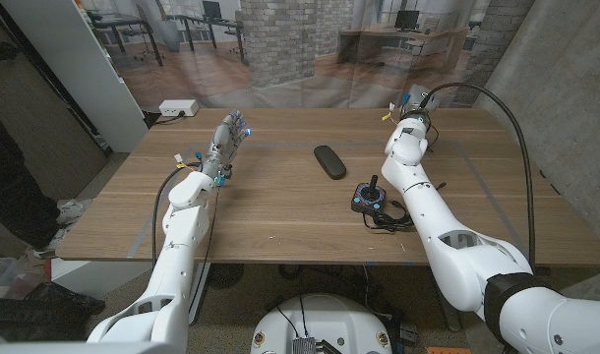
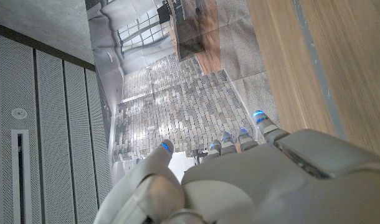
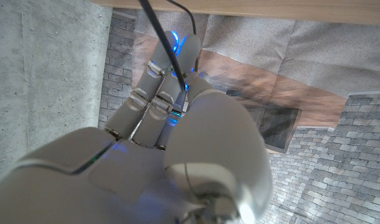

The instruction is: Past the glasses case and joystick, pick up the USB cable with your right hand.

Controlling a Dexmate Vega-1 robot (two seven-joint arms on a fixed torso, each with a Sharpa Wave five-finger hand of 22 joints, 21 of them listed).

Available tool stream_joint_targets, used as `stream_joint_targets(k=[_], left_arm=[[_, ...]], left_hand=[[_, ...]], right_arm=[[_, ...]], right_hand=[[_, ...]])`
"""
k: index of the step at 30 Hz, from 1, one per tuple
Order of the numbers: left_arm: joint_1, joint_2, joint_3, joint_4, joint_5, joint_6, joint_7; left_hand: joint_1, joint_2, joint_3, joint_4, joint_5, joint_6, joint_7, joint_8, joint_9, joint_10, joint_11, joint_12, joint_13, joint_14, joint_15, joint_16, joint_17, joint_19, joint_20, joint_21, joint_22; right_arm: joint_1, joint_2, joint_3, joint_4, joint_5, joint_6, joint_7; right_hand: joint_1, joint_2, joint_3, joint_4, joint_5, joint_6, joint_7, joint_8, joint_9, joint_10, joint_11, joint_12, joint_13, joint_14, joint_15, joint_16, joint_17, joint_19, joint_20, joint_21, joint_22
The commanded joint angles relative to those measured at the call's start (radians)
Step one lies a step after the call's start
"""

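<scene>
Wooden table (image 1: pixel 280 211) before a printed backdrop (image 1: pixel 310 39) showing a brick pillar and office desks; concrete wall (image 1: pixel 575 108) at right, white panel (image 1: pixel 79 59) at left.

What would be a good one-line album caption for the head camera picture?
Robot's right hand grips a black USB cable at the wooden table's far edge, beyond a dark oval glasses case and black joystick.

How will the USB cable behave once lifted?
Likely floppy: the USB cable hangs from the right hand towards the table. Probably light and thin, so it may slip between the fingers.
</scene>
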Motion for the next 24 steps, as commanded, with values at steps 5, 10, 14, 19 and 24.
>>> stream_joint_targets(k=[5, 10, 14, 19, 24], left_arm=[[-0.004, -0.004, -0.003, 0.007, -0.004, -0.015, -0.001], [-0.007, -0.004, -0.002, 0.011, -0.004, -0.018, -0.002], [-0.010, -0.005, -0.001, 0.015, -0.004, -0.021, -0.002], [-0.008, -0.006, -0.001, 0.011, -0.004, -0.020, -0.001], [-0.004, -0.008, 0.001, 0.003, -0.005, -0.020, -0.002]], left_hand=[[-0.011, 0.016, -0.001, 0.000, -0.001, 0.001, -0.003, 0.003, 0.003, 0.002, 0.003, 0.005, 0.005, -0.001, 0.003, 0.005, 0.004, 0.000, -0.001, -0.003, 0.004], [-0.011, 0.016, -0.001, -0.001, -0.001, 0.002, -0.004, 0.004, 0.003, 0.002, 0.003, 0.005, 0.005, 0.000, 0.004, 0.005, 0.004, 0.001, -0.001, -0.003, 0.004], [-0.011, 0.016, -0.001, -0.001, -0.001, 0.002, -0.003, 0.004, 0.003, 0.002, 0.003, 0.004, 0.005, -0.001, 0.004, 0.004, 0.004, 0.000, 0.000, -0.004, 0.004], [-0.011, 0.017, 0.000, -0.001, -0.001, 0.002, -0.003, 0.004, 0.003, 0.002, 0.004, 0.004, 0.005, 0.000, 0.004, 0.005, 0.004, 0.001, 0.000, -0.005, 0.004], [-0.011, 0.017, 0.000, -0.001, -0.001, 0.002, -0.003, 0.004, 0.003, 0.002, 0.004, 0.005, 0.005, 0.000, 0.004, 0.005, 0.004, 0.000, -0.001, -0.006, 0.004]], right_arm=[[-0.006, -0.009, 0.004, -0.050, -0.010, 0.011, -0.024], [-0.006, -0.013, 0.003, -0.060, -0.015, 0.014, -0.033], [-0.005, -0.014, 0.005, -0.069, -0.015, 0.015, -0.036], [-0.011, -0.020, 0.007, -0.082, -0.013, 0.024, -0.048], [-0.022, -0.023, 0.011, -0.109, -0.009, 0.031, -0.047]], right_hand=[[0.006, 0.004, 0.008, -0.002, -0.001, 0.014, -0.006, -0.004, 0.006, 0.033, -0.014, 0.073, 0.011, 0.005, 0.001, -0.004, 0.009, -0.009, -0.088, 0.016, 0.003], [0.005, 0.003, 0.008, 0.000, -0.001, 0.019, -0.013, -0.004, 0.007, 0.032, -0.014, 0.075, 0.015, 0.002, 0.001, -0.006, 0.015, -0.015, -0.088, 0.023, 0.003], [0.005, 0.003, 0.008, 0.001, 0.000, 0.020, -0.014, -0.005, 0.008, 0.033, -0.014, 0.076, 0.018, 0.000, 0.001, -0.007, 0.019, -0.020, -0.088, 0.027, 0.004], [0.004, 0.003, 0.007, 0.002, 0.000, 0.023, -0.015, -0.006, 0.009, 0.032, -0.013, 0.077, 0.021, -0.001, 0.001, -0.008, 0.023, -0.024, -0.088, 0.032, 0.004], [0.003, 0.003, 0.007, 0.003, 0.000, 0.023, -0.017, -0.007, 0.010, 0.034, -0.012, 0.079, 0.025, -0.002, 0.001, -0.009, 0.028, -0.028, -0.088, 0.038, 0.005]])
